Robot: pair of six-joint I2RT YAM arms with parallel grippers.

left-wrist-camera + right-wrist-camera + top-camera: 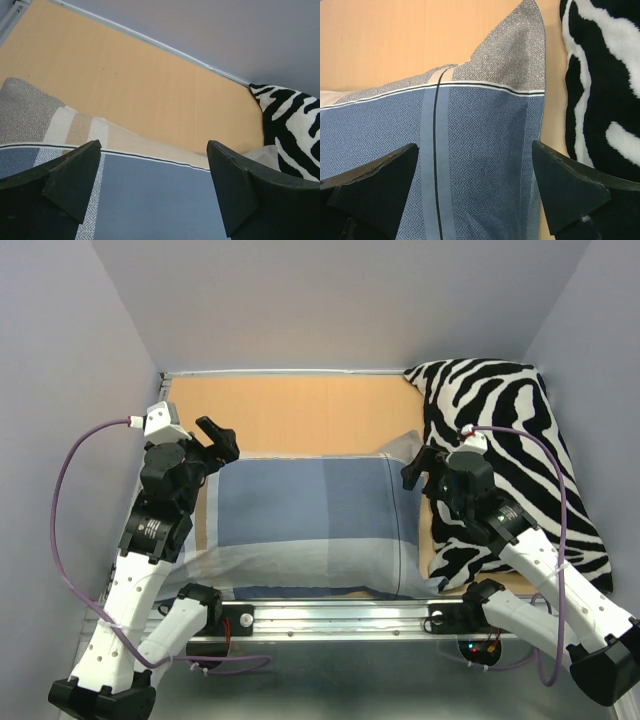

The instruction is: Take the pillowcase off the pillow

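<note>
Left gripper [154, 145], closest to lens in L wrist view, is hanging w/ jaws spread wide & nothing between them, over the far-left corner of the pillowcase [310, 520]. Right gripper [475, 145] is hovering likewise over the case's far-right corner, jaws apart & empty, w/ the zebra cushion [510, 440] lying just beside it. Pillowcase is lying lengthwise across the table [300, 405] between the two arms, blue-block face up, bulging along its whole length. Pillow is not showing in any view & is judged to be sitting wholly inside the case. Progress, approx. nil: no fabric is being pinched, no edge is being peeled back, neither arm is touching the cloth as far as can be seen. Remaining, i.e. all of it: locating the open end (cannot tell which; a stitched line running near the right end is hinting at that side), gripping fabric there, holding the pillow back & drawing the case off.
</note>
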